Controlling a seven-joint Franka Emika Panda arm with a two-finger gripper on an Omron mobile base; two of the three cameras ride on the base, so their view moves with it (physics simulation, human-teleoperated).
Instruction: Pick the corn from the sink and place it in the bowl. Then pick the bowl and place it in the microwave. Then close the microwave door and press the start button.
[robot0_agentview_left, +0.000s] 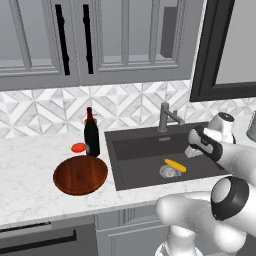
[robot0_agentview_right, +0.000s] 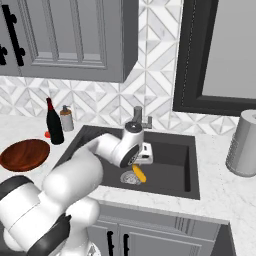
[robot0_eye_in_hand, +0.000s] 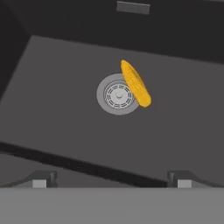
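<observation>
The corn (robot0_agentview_left: 175, 165) (robot0_agentview_right: 139, 174) (robot0_eye_in_hand: 135, 83) is a small yellow cob lying on the floor of the dark grey sink (robot0_agentview_left: 112, 150) (robot0_agentview_right: 172, 150), its side against the round metal drain (robot0_eye_in_hand: 117, 94). My gripper (robot0_eye_in_hand: 112, 180) (robot0_agentview_right: 145, 158) hangs over the basin a little above the corn, open, with nothing between its fingers. On the counter left of the sink rests the reddish-brown wooden bowl (robot0_agentview_left: 80, 175) (robot0_agentview_right: 25, 154), holding nothing. A dark-framed grey panel, a window (robot0_agentview_left: 220, 50) (robot0_agentview_right: 215, 55), is up on the wall at right.
A dark wine bottle (robot0_agentview_left: 91, 135) (robot0_agentview_right: 53, 124) stands between bowl and sink, with a small flat red thing (robot0_agentview_left: 78, 147) beside it. The faucet (robot0_agentview_left: 167, 116) (robot0_agentview_right: 139, 116) rises behind the basin. A grey canister (robot0_agentview_right: 243, 142) stands on the right counter.
</observation>
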